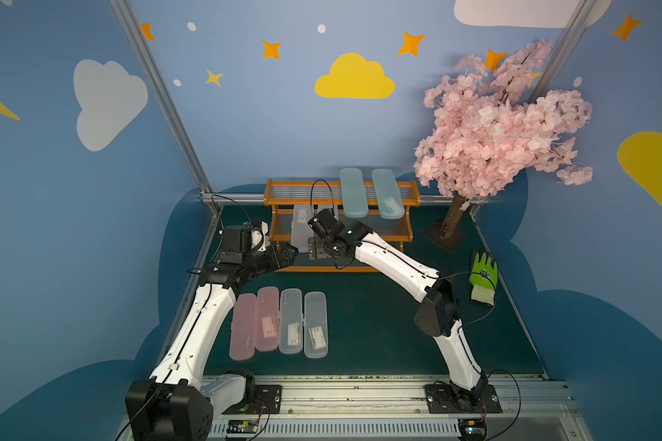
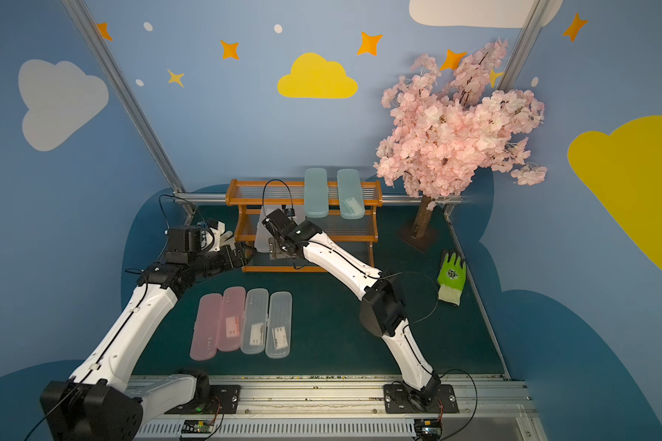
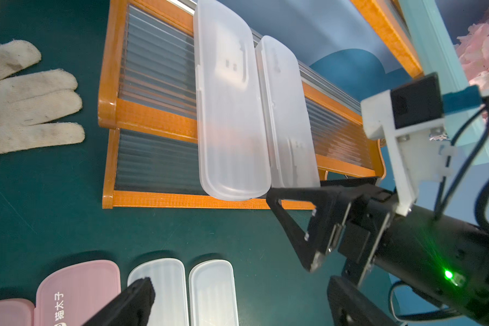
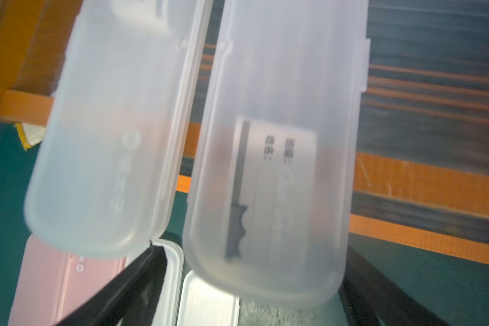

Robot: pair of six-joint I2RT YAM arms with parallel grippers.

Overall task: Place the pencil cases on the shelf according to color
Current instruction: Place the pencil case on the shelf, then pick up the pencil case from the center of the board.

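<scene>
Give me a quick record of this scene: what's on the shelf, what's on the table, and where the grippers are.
shelf top tier: two blue cases, side by side
below it: two clear cases, side by side, crossing the middle tier's front rail
table: pink pair and clear pair, one row
right gripper: open, straddling one shelved clear case's end
left gripper: beside the shelf
extras: green glove, white glove, pink tree
</scene>
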